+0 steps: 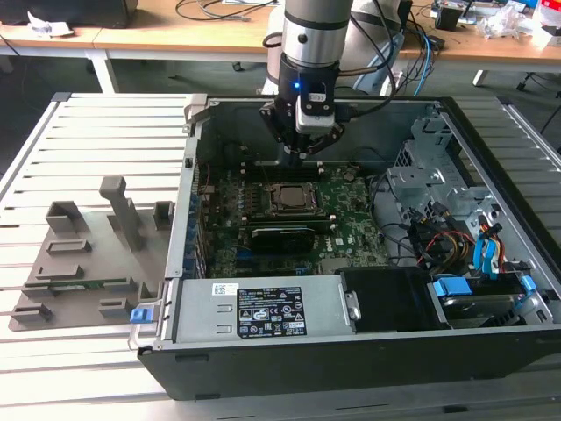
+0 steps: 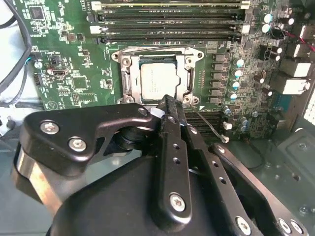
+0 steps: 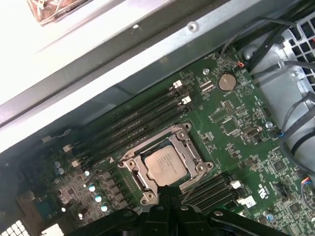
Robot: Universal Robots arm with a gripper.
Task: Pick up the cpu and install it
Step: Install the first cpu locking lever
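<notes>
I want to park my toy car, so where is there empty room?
The bare silver slatted table beyond the grey plastic fixture plate, on the exterior view's left, is free. Inside the black metal computer case it is crowded with a green circuit board and tangled cables.

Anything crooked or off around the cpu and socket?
Nothing stands out. The cpu lies flat inside the socket frame, its edges parallel to the frame and no corner raised. The gripper hangs over the socket's near edge. No loose parts on the motherboard.
</notes>
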